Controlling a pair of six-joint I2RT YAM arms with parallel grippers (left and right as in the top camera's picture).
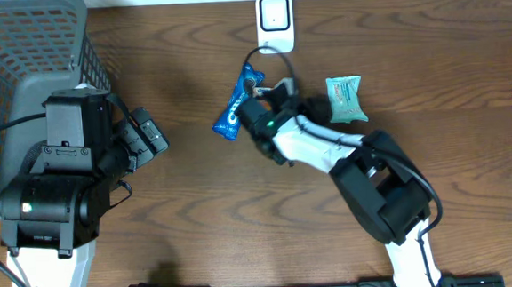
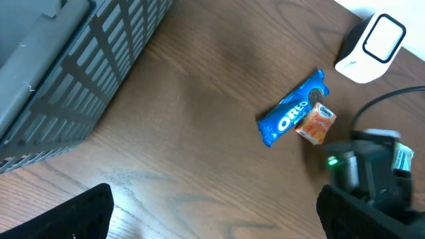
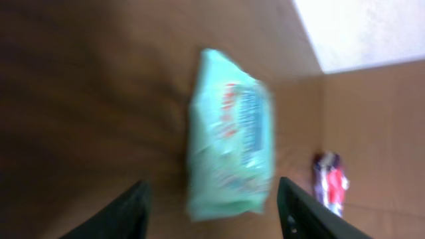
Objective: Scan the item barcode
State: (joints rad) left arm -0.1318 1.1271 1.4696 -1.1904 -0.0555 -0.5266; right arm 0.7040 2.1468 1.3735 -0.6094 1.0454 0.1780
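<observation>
The right gripper point(image 3: 212, 199) is standing with its two dark fingers point(image 3: 119, 212) well apart and is holding nothing between them; in its own blurred view a pale green packet point(image 3: 231, 153) is lying on the brown table point(image 1: 198, 218) beyond the fingers. Just beside this gripper, in the left wrist view, the small orange box point(image 2: 315, 123) is resting on the table, tilted, right against the lower side of a blue Oreo pack point(image 2: 292, 109). The box is showing orange faces with some white print, but no barcode is readable on it. The white barcode scanner point(image 2: 370, 45) is standing near, past the far end of the Oreo pack, apart from the box. A red and purple packet point(image 3: 330, 180) is lying further out, near the table edge. The left gripper point(image 2: 212, 206) is hanging fully open and empty, well apart from the items. The grey mesh basket point(image 1: 1, 52) is sitting at the far left corner; the left arm is covering part of it, so I cannot tell its contents.
</observation>
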